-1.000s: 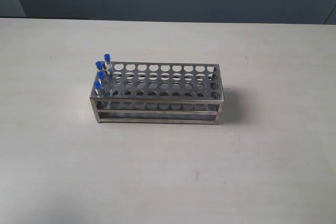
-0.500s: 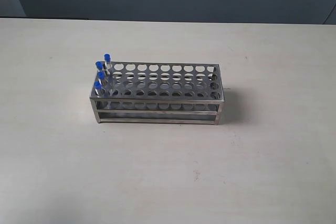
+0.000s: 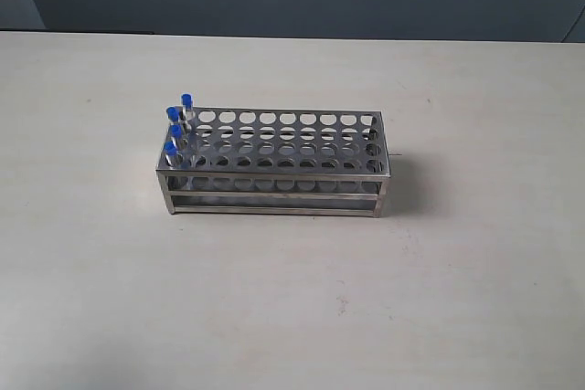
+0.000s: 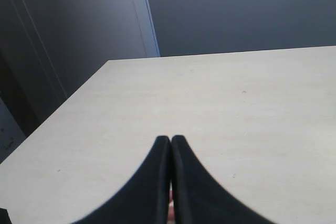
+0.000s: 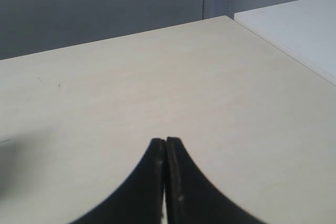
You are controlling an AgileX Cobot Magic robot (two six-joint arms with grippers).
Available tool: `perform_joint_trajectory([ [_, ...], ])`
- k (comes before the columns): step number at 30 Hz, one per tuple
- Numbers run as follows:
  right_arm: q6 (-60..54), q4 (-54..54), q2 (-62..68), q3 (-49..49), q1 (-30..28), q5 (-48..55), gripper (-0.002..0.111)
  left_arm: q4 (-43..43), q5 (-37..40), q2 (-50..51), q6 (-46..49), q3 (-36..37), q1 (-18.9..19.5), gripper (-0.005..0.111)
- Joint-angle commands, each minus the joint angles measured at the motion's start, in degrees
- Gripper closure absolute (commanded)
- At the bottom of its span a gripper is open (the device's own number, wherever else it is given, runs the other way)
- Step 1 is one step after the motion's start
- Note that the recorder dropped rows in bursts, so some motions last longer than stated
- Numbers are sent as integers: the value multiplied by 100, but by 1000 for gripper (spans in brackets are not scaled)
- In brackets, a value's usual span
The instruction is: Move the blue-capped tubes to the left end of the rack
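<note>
Rack (image 3: 274,166): shiny steel, with a perforated top plate, set near the middle of the pale surface (image 3: 274,299).
Blue-capped tubes (image 3: 175,131): four, upright, held in holes at the rack's left end.
Left gripper (image 4: 171,139): fingers pressed together, held over the surface.
Right gripper (image 5: 166,141): fingers pressed together, held over the surface.
The position of either gripper relative to the rack cannot be told.
</note>
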Motion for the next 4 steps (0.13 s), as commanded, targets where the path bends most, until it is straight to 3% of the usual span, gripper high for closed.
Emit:
perform_joint_trajectory([
  [1,-24,-4,-30,26,-33,-87,108,12,-9,-30,-3,-18,-15,106],
  [4,-24,-4,-30,26,-33,-87,108,12,-9,-30,-3,-18,-15,106],
])
